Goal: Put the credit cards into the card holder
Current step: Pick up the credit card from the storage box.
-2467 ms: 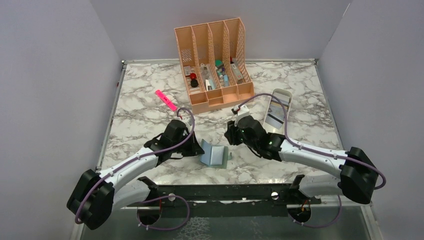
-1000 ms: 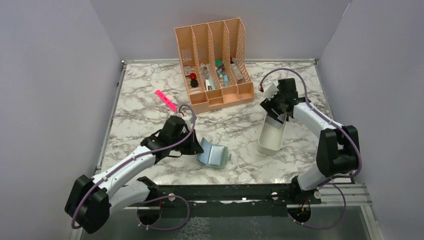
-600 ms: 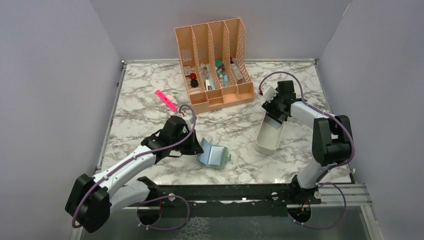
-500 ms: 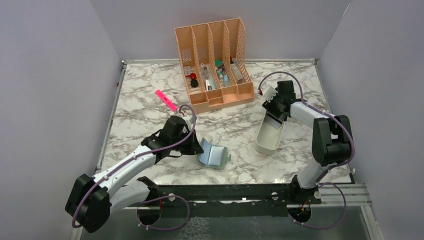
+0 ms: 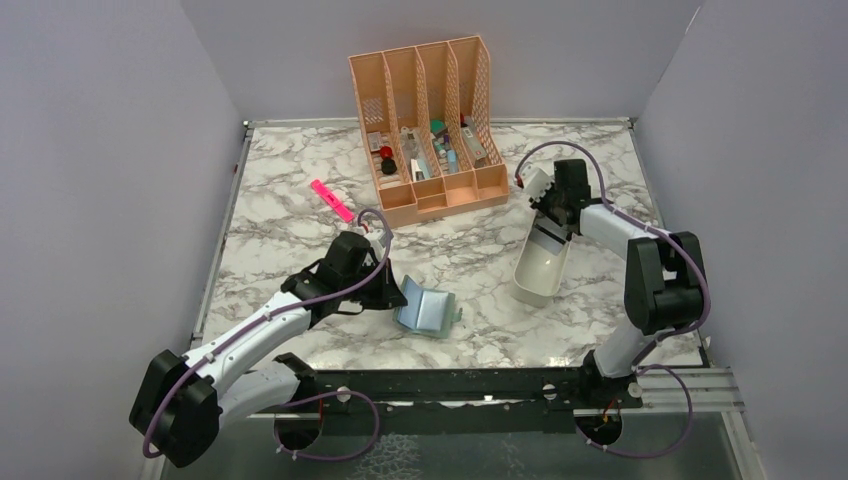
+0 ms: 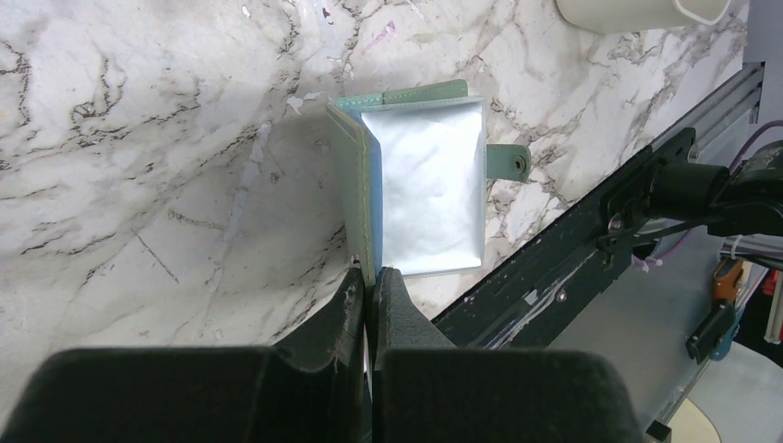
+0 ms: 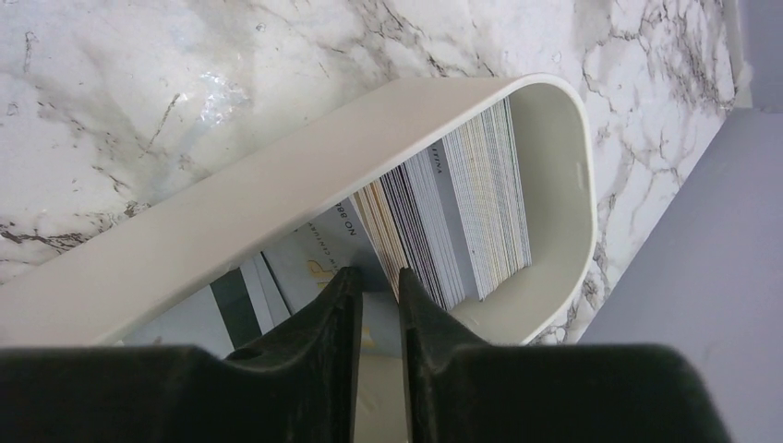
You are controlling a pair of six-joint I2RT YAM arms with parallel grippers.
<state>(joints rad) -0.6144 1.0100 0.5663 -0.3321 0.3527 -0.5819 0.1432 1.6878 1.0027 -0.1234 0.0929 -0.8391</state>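
The grey-green card holder (image 5: 425, 312) lies open on the marble near the front, its blue-grey inside up and snap tab to the right; it also shows in the left wrist view (image 6: 429, 194). My left gripper (image 5: 392, 297) (image 6: 372, 277) is shut on its left flap. The credit cards (image 7: 471, 212) stand on edge as a stack in the far end of a long white tray (image 5: 535, 275) (image 7: 277, 194), with a few lying flat (image 7: 305, 258). My right gripper (image 5: 548, 218) (image 7: 379, 277) reaches into the tray with jaws narrowly apart, fingertips at the stack's near edge.
A peach slotted organizer (image 5: 430, 120) with small items stands at the back centre. A pink highlighter (image 5: 331, 200) lies at the left. A black rail (image 5: 450, 385) runs along the table's front edge. Grey walls close in on three sides.
My right arm has swung from beside the card holder to the tray at the back right, and the tray has tipped and shifted. In the last half second it barely moves. The left arm holds still.
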